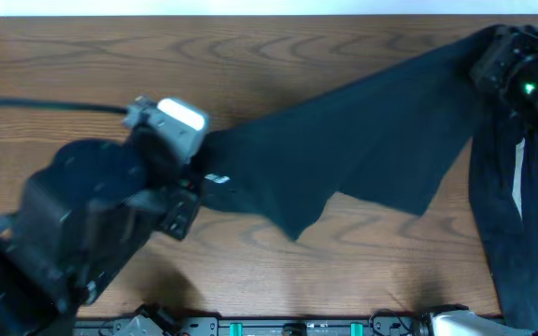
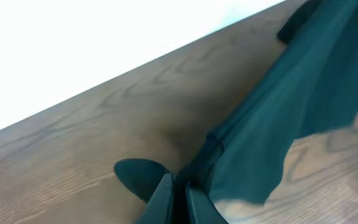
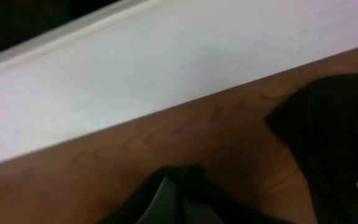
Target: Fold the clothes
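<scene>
Now, jaws are clamped on fabric both sides: left gripper [image 2: 179, 191] left of the table's [image 1: 82, 65] middle, right gripper [image 3: 175, 200] at its far right corner, the clothes [image 1: 362, 140] stretched between them and hanging free. Even tension should lay the cloth flat for folding. The white logo [image 1: 216, 178] by the left gripper is too small to read.

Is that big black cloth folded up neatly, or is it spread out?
Spread out, not folded: the soft black fabric garment stretches across the wooden table, pinched at opposite ends by the left gripper and right gripper.
</scene>
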Controlling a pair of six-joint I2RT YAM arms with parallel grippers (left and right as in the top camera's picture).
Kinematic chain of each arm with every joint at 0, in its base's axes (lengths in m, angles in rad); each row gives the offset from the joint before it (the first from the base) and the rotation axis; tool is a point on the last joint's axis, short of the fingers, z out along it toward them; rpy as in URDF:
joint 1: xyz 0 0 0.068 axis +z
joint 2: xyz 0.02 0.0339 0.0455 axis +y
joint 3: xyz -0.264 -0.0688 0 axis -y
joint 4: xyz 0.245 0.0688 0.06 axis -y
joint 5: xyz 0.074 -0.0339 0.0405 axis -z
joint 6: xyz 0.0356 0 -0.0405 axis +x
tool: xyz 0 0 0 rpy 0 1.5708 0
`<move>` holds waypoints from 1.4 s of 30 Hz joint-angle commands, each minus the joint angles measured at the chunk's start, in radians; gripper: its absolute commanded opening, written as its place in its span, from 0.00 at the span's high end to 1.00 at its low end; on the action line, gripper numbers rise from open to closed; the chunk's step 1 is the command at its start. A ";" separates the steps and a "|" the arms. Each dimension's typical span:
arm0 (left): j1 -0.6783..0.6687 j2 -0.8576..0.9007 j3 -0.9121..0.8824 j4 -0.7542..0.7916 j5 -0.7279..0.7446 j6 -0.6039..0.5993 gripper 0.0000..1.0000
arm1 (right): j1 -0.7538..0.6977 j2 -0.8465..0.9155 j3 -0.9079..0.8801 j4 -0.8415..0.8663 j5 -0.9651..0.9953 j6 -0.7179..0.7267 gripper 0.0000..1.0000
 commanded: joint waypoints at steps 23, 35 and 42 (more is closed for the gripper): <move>0.008 -0.030 0.228 -0.173 -0.028 -0.102 0.94 | -0.018 -0.049 0.014 -0.182 -0.063 -0.177 0.99; 0.008 0.085 0.241 -0.174 -0.108 -0.026 0.94 | -0.018 -0.004 0.014 -0.161 -0.167 -0.177 0.99; 0.069 0.294 0.241 -0.087 -0.191 0.086 0.94 | -0.019 0.137 0.014 -0.048 -0.167 -0.166 0.99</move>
